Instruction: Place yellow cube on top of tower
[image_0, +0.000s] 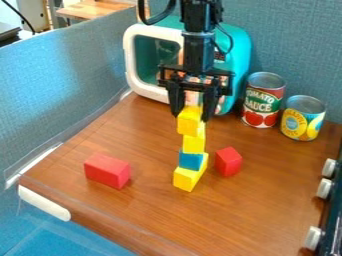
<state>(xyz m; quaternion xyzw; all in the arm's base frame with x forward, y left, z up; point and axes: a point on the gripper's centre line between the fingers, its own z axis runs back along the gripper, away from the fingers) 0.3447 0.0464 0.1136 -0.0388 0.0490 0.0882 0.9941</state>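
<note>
The top yellow cube (188, 126) is at the lower end of my gripper (192, 117), well inside the tabletop's (267, 185) edges; I can't tell whether I'm gripping it.

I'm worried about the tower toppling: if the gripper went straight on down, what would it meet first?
Most likely the top yellow cube, right below the gripper; depth is unclear, so they may already touch.

Yel. cube (188, 122) at top of twr (191, 160), slightly off-ctr, w/ yel., blue & yel. blks below.
</note>
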